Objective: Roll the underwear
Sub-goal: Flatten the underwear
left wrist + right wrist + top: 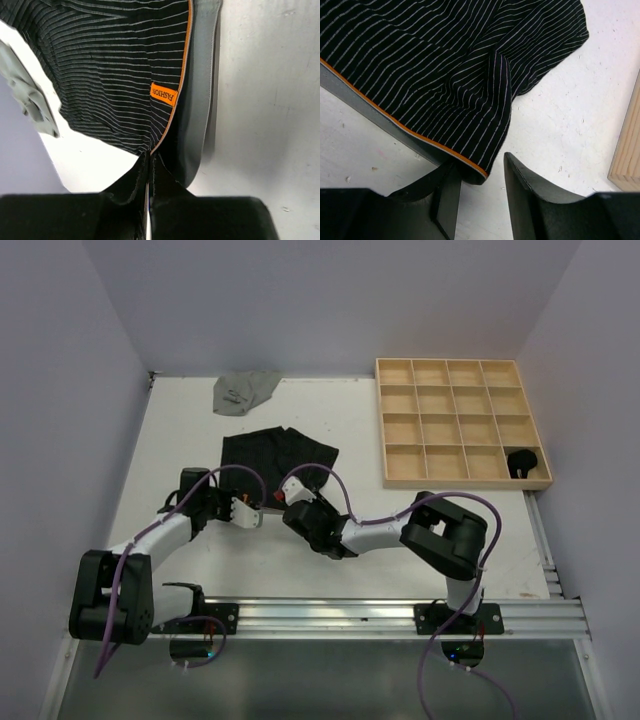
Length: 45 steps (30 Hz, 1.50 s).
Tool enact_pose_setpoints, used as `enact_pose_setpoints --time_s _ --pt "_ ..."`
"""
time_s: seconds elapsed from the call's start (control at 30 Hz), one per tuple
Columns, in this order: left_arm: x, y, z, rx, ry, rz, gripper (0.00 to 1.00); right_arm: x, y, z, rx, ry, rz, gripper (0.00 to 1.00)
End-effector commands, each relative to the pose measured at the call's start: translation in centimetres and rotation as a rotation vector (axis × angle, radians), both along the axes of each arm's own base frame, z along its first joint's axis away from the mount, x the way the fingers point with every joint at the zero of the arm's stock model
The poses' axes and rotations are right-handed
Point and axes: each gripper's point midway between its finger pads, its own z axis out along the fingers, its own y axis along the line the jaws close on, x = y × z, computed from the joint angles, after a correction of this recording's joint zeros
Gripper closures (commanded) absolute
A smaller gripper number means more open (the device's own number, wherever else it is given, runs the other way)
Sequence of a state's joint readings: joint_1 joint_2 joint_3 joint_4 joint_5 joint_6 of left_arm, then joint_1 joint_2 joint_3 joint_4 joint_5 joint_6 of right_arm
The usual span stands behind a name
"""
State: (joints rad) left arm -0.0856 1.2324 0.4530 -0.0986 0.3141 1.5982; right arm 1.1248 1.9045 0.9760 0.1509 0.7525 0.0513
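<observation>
Left gripper (149, 172) jaws pressed together, clamped on waistband (199, 100) corner of striped underwear (115, 65) spread ahead. Right gripper (482, 169) jaws apart, opposite waistband corner lying between them, unpinched. Cloth judged light, limp, thin; firmer waistband corners judged best hold.

A: How are the arms posed?
B: Both bend inward, wrists near each other. The left gripper (150, 164) is pinched closed on an edge of the underwear (115, 75); the right gripper (481, 166), just to its right, has jaws parted.
</observation>
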Motion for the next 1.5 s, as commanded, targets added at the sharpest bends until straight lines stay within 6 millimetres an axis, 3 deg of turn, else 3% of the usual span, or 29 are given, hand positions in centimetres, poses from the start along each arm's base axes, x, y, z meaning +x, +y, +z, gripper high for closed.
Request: enact_pose_setpoints --time_s 0.0,0.23,0.4,0.47,0.53,0.6,0.63,0.77,0.9,1.07,1.1,1.23,1.37,1.4,1.47 --pt "0.3 1.5 0.6 -0.085 0.041 0.192 1.00 -0.3 -1.3 -1.3 -0.103 0.021 0.033 0.57" --pt "0.2 5.4 -1.4 -0.270 0.195 0.553 1.00 -1.6 -2.2 -3.7 -0.210 0.086 0.150 0.57" --pt "-1.5 6.0 -3.8 -0.264 0.332 0.612 1.00 -2.1 -1.9 -3.8 -0.235 0.104 0.223 0.55" --pt "-2.3 5.4 -4.1 -0.255 0.363 0.548 0.82 -2.2 -1.6 -3.3 -0.235 0.109 0.252 0.55" --pt "-2.9 5.1 -3.6 -0.270 0.364 0.522 0.63 -2.7 -0.5 -1.7 -0.193 0.118 0.308 0.54" --pt "-2.6 4.2 -1.8 -0.320 0.326 0.467 0.57 -3.2 0.2 -0.2 -0.149 0.118 0.348 0.53" --pt "-2.9 3.8 -1.3 -0.335 0.334 0.446 0.54 -3.3 0.7 1.7 -0.117 0.108 0.367 0.53" --pt "-3.2 0.8 2.7 -0.466 0.341 0.326 0.52 -5.0 1.8 5.7 -0.036 0.149 0.464 0.53" --pt "-3.1 -0.4 6.6 -0.547 0.345 0.314 0.51 -5.9 1.5 8.7 0.033 0.175 0.466 0.53" --pt "-2.0 0.5 8.1 -0.629 0.363 0.436 0.52 -5.5 -0.6 8.8 0.191 0.302 0.281 0.60" --pt "-1.6 1.1 7.8 -0.650 0.391 0.499 0.53 -4.3 -1.6 8.5 0.241 0.331 0.208 0.61" --pt "-1.1 2.3 6.2 -0.732 0.556 0.662 0.56 -3.5 -2.6 7.0 0.519 0.501 -0.038 0.68" --pt "-0.4 2.5 4.8 -0.880 0.779 0.776 0.55 -2.3 -2.5 7.2 0.756 0.535 -0.175 0.61" --pt "0.0 3.5 5.2 -0.914 0.795 0.811 0.51 -2.1 -2.5 7.1 0.789 0.543 -0.195 0.60" --pt "0.0 3.9 4.5 -0.956 0.865 0.831 0.48 -2.0 -1.8 6.2 0.849 0.600 -0.240 0.58"
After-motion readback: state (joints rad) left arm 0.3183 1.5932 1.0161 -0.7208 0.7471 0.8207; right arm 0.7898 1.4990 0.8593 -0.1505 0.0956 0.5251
